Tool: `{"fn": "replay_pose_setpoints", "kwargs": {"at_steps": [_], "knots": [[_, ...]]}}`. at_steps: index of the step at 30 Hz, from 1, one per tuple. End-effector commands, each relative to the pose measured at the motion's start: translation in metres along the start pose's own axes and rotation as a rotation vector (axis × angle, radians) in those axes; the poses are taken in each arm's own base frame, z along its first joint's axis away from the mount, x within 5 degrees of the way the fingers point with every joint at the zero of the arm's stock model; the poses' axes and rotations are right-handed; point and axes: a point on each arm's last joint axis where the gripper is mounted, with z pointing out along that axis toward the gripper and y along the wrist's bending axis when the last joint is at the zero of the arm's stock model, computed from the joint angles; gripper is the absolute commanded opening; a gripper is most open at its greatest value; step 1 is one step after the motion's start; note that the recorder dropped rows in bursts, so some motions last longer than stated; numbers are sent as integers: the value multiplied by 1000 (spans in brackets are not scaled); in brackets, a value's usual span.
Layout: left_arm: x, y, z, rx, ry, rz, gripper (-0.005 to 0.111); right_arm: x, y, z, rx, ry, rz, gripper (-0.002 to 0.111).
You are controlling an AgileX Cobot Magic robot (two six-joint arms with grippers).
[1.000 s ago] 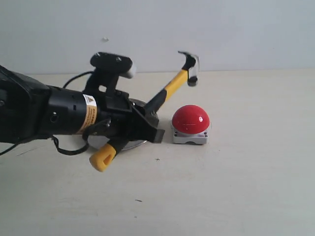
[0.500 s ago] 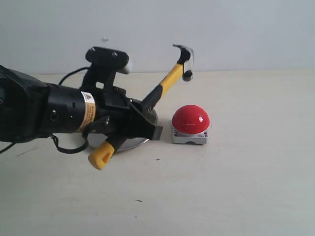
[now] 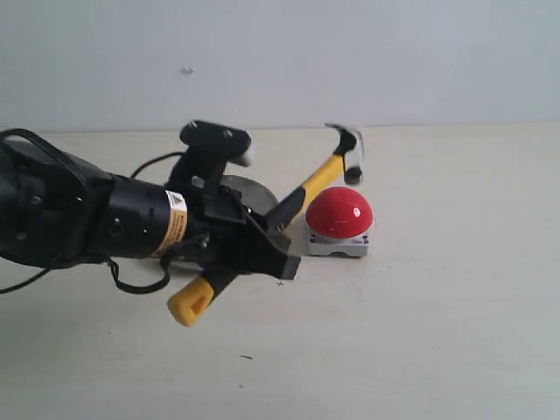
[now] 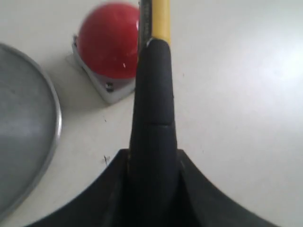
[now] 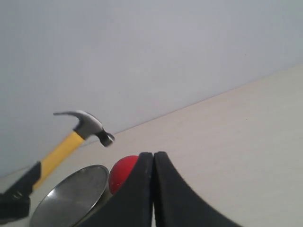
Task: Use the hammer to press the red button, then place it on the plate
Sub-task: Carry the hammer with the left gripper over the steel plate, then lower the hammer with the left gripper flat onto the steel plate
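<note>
My left gripper (image 3: 262,238) is shut on the black sleeve of the hammer (image 3: 319,179), its yellow looped end sticking out behind. The dark steel head (image 3: 346,145) hangs just above the top of the red button (image 3: 339,213), with a small gap showing in the right wrist view. In the left wrist view the hammer sleeve (image 4: 154,104) runs out from my left gripper (image 4: 154,189) past the red button (image 4: 109,40). The plate (image 3: 248,190) lies behind the left arm, half hidden. My right gripper (image 5: 153,157) is shut on nothing and is out of the exterior view.
The pale table (image 3: 437,306) ends at a plain wall (image 3: 394,61). A black cable (image 3: 140,284) loops under the left arm. The plate (image 4: 28,142) lies beside the button's grey base (image 4: 106,90).
The left arm has moved right and dropped, swinging the hammer head down from its raised position to just above the red dome. The button and plate have stayed put.
</note>
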Motion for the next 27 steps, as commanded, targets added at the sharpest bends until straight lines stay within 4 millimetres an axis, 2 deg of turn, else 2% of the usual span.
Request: {"fn": "replay_pose_setpoints", "kwargs": {"at_steps": [1, 4, 10, 15, 18, 21, 27], "knots": [[-34, -5, -46, -38, -172, 8, 0, 1, -1, 0, 4, -9, -1, 0], [-43, -3, -62, -48, -225, 20, 0, 1, -1, 0, 4, -9, -1, 0], [-47, 18, -69, -60, -258, -130, 0, 1, -1, 0, 4, -9, -1, 0], [-47, 44, -69, 168, -283, -257, 0, 1, -1, 0, 4, -9, -1, 0], [-41, 61, -63, 248, -318, -312, 0, 1, -1, 0, 4, -9, -1, 0], [-31, 78, -52, 209, -343, -369, 0, 1, -1, 0, 4, -9, -1, 0], [-2, 103, -14, 118, -388, -479, 0, 1, -1, 0, 4, -9, 1, 0]]}}
